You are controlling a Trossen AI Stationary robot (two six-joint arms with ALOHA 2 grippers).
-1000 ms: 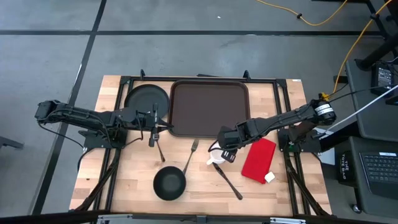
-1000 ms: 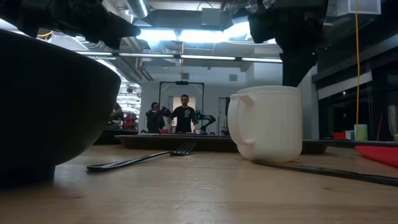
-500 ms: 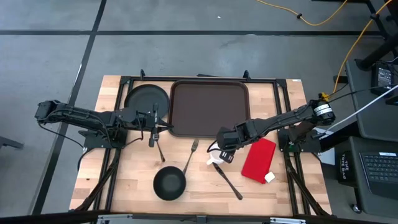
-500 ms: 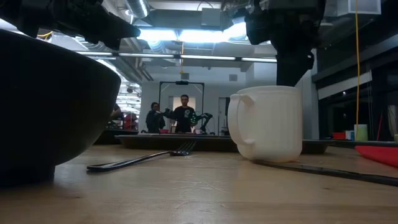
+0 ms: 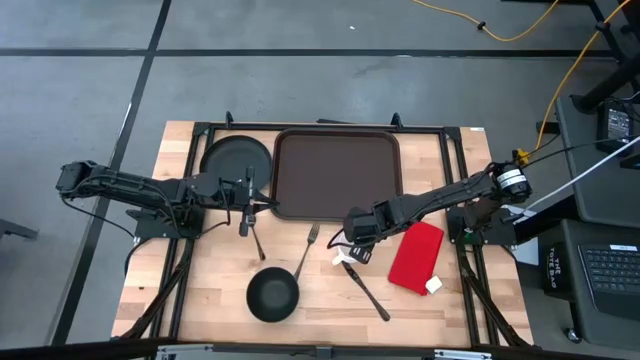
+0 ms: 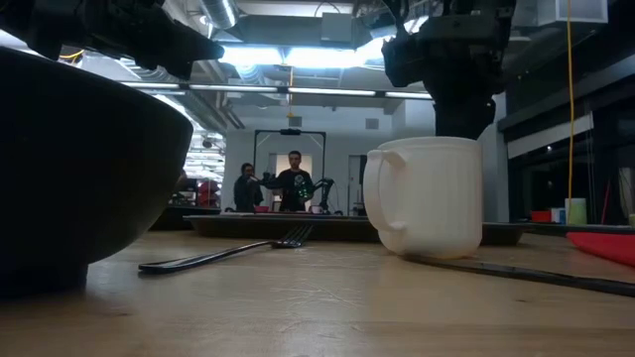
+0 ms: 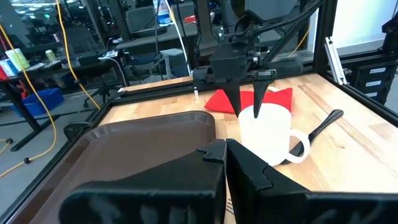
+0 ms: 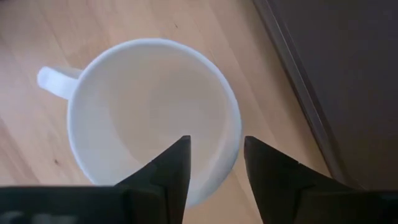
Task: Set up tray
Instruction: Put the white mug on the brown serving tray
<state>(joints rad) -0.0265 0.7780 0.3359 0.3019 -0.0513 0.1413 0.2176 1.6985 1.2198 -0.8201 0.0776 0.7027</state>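
Observation:
The dark brown tray [image 5: 337, 172] lies flat at the table's far middle. A white mug [image 8: 155, 118] stands upright on the wood just off the tray's near right corner [image 7: 267, 134]. My right gripper [image 8: 216, 146] hangs open just above the mug and points down. One finger is over the mug's hollow and the other outside its rim, neither touching it [image 6: 461, 119]. My left gripper [image 7: 225, 149] is shut and hovers level by the tray's near left corner [image 5: 265, 204].
A black plate [image 5: 236, 160] sits left of the tray and a black bowl [image 5: 272, 297] at the near middle. A fork [image 5: 306, 250] and a dark utensil [image 5: 368, 290] lie near the mug. A red napkin [image 5: 415, 257] lies to its right.
My right gripper has sunk a little toward the mug and shifted slightly toward the table's left, its fingers still apart. The mug has stayed where it was.

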